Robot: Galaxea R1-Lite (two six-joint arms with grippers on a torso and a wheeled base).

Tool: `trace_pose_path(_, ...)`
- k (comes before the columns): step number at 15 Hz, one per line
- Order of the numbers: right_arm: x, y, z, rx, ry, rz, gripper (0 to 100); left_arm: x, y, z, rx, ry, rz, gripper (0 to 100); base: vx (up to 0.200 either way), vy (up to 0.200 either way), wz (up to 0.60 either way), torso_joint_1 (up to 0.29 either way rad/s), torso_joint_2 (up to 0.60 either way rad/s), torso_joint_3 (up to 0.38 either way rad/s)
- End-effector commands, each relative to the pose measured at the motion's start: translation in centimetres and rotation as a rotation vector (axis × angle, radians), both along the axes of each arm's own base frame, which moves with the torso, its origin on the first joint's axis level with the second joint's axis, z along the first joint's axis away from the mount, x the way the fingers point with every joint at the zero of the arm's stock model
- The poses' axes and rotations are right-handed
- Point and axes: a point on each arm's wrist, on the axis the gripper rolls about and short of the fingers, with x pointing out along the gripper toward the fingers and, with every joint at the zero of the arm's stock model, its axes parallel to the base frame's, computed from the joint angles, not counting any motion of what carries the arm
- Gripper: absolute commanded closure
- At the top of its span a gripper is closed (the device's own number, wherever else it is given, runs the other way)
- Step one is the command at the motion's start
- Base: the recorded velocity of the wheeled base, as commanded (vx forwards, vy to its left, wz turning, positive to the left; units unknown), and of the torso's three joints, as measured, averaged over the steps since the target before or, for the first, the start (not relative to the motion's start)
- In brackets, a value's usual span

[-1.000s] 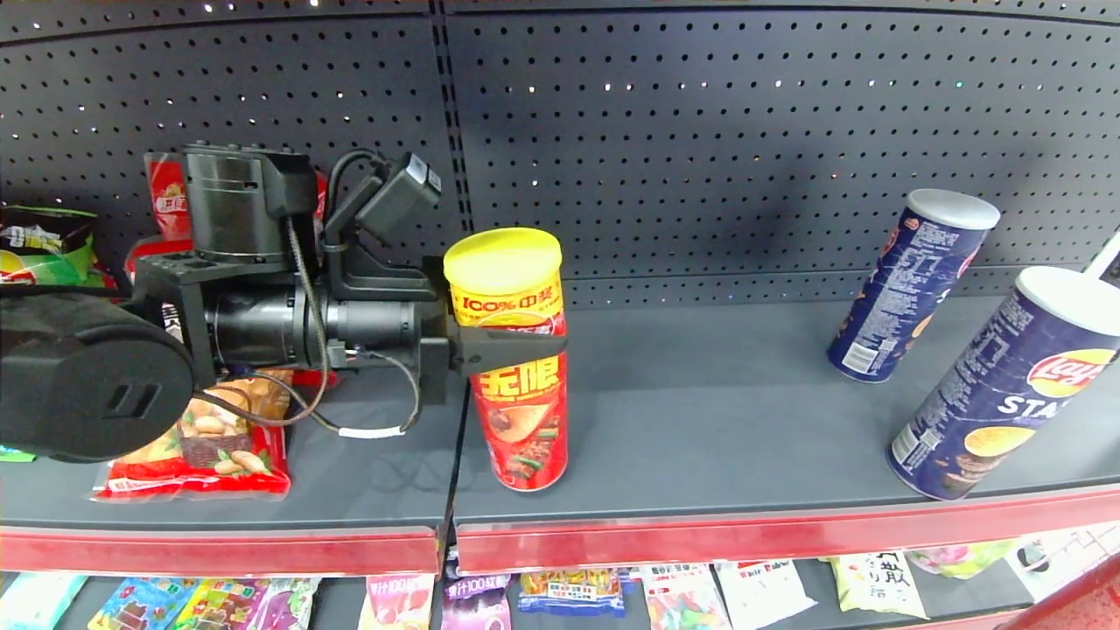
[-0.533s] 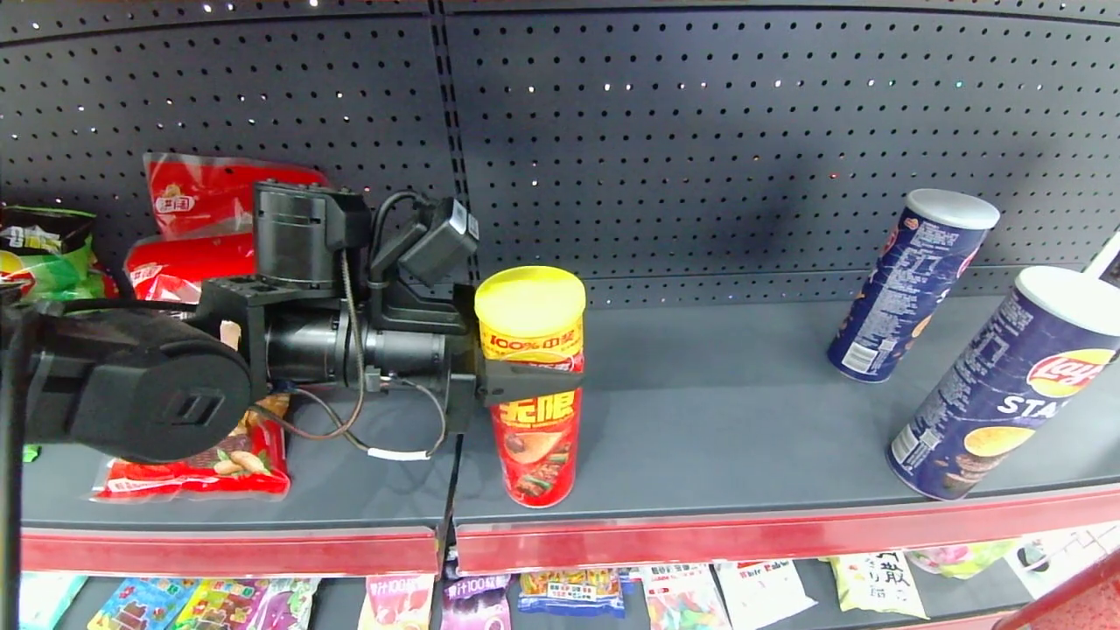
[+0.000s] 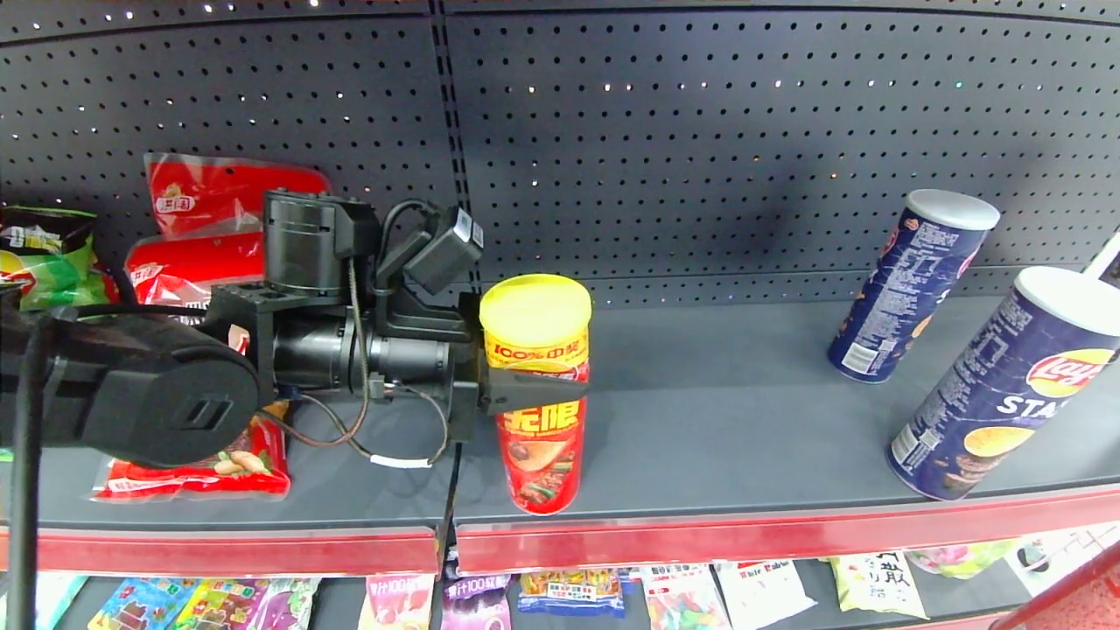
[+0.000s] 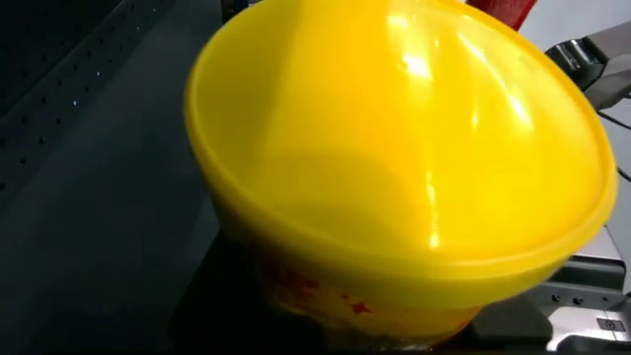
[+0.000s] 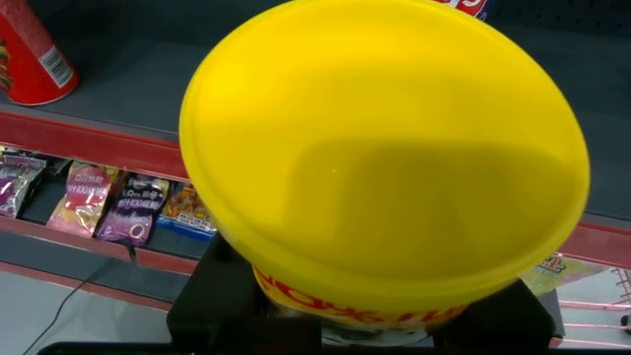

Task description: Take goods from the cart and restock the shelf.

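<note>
Two fingers of the left gripper (image 3: 535, 389) are clamped on the red can (image 3: 538, 455), one across its front just under the yellow lid and the other behind it. We see the can upright, near the middle of the shelf (image 3: 700, 420) and close to the red front lip. Its base sits at or just above the board, and we cannot tell whether it touches. From the left wrist, that lid bulges up right below the lens.

From the right wrist, we find the right gripper (image 5: 360, 323) closed around a second can (image 5: 385, 158). It has the same yellow lid, and the dark jaw parts flank its body (most of the fingers are hidden beneath the lid). This can is held out in front of the shelf's edge.

Beside the left arm lies a peanut packet (image 3: 197, 468). Red bags (image 3: 206, 219) and a green bag (image 3: 44, 258) are against the pegboard (image 3: 700, 131). Well apart to the right stand two blue cans (image 3: 910, 284), both appearing to lean, one nearer the lip (image 3: 1006, 385). Small packets (image 3: 569, 591) line the lower level.
</note>
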Motion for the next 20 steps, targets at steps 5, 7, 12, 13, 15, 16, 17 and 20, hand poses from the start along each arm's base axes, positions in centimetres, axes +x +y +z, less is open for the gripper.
trace_pose_path(5,0.1,0.0,-0.1,-0.002,0.006,0.003,100,0.3,0.0,-0.7,0.013,0.022,0.008,0,0.000,0.000,0.00,0.000,0.00,0.000)
trace_pose_path(7,0.2,0.0,0.0,-0.001,0.009,0.009,100,0.1,0.0,-0.7,0.014,0.023,0.014,0,0.000,0.000,0.00,0.000,0.00,0.000)
trace_pose_path(12,2.3,0.8,3.4,0.002,0.018,0.199,100,-2.8,3.2,-0.8,0.036,0.038,0.094,0,0.000,0.000,0.00,0.000,0.00,0.000)
trace_pose_path(13,3.1,1.4,4.4,0.001,0.023,0.272,100,-3.8,4.3,-1.0,0.047,0.045,0.133,0,0.000,0.000,0.00,0.000,0.00,0.000)
trace_pose_path(15,4.6,2.6,6.1,-0.002,0.034,0.376,100,-5.2,5.9,-1.3,0.059,0.056,0.185,0,0.000,0.000,0.00,0.000,0.00,0.000)
trace_pose_path(16,5.8,3.6,7.1,-0.004,0.043,0.438,100,-6.4,6.8,-1.6,0.067,0.061,0.216,0,0.000,0.000,0.00,0.000,0.00,0.000)
trace_pose_path(17,6.8,4.5,7.8,-0.007,0.054,0.480,100,-7.2,7.4,-1.8,0.075,0.067,0.243,0,0.000,0.000,0.00,0.000,0.00,0.000)
trace_pose_path(20,11.7,8.5,9.8,-0.007,0.081,0.585,100,-8.4,8.2,-1.8,0.093,0.067,0.352,0,0.000,0.000,0.00,0.000,0.00,0.000)
